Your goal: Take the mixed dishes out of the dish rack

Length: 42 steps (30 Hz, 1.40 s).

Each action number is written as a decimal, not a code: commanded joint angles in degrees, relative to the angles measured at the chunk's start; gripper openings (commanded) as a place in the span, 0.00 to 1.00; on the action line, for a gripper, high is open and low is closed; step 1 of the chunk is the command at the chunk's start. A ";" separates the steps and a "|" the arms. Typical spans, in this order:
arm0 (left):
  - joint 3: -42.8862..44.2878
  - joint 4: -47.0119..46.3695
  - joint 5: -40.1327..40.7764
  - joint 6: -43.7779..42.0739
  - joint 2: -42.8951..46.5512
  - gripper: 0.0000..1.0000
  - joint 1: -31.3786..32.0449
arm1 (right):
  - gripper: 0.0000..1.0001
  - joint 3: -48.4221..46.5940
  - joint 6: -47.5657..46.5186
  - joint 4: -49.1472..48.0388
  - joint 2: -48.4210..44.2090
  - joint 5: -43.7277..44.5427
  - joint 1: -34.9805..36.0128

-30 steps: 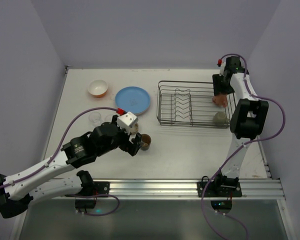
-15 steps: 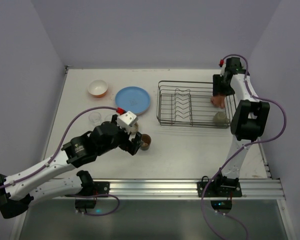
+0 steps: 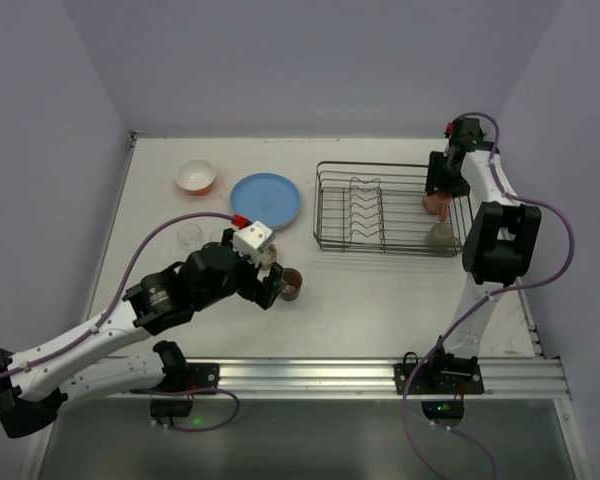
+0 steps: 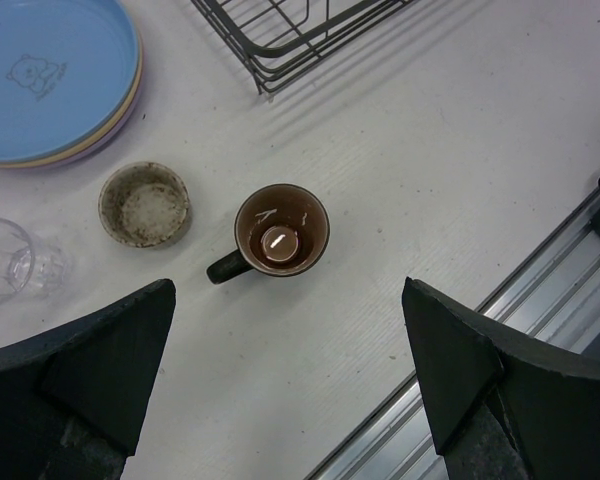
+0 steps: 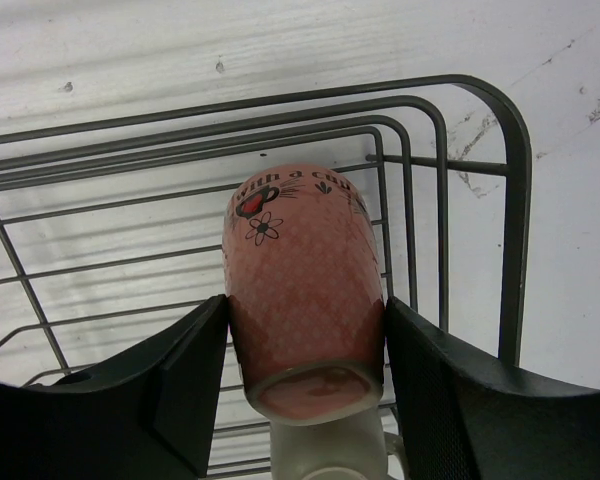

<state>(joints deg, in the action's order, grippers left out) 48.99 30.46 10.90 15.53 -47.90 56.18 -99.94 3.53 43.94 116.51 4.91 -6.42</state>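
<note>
While our left gripper (image 4: 286,300) is hanging wide open, the small brown ceramic mug (image 4: 280,236) sitting beyond its fingers, we are clamping the pink patterned mug (image 5: 302,280) between the fingers of our right gripper (image 5: 305,345), the dark wire dish rack (image 5: 512,200) lying beyond.

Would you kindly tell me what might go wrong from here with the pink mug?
1. The right gripper pinches the pink mug only by its smooth, curved sides. It may slip and fall onto the dish rack or the pale mug in it.
2. The pink mug hangs close to the rack's corner wires, so a sideways move out could clip them and twist it in the grip.
</note>
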 commanded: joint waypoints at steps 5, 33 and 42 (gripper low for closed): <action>0.49 -2.16 0.71 0.73 0.09 1.00 -0.72 | 0.14 -2.45 1.13 -0.44 2.66 2.47 0.09; 0.40 -2.42 -0.79 0.38 0.09 1.00 -0.64 | 0.00 1.77 3.50 -4.30 2.41 -4.11 -0.26; 0.58 -2.16 -0.61 0.38 -0.09 1.00 -0.72 | 0.00 5.90 5.17 -5.97 -6.55 -10.35 -0.18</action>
<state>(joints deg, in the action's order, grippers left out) 48.99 30.46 10.46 15.51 -48.23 55.88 -95.26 6.90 37.17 113.97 -0.95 -6.81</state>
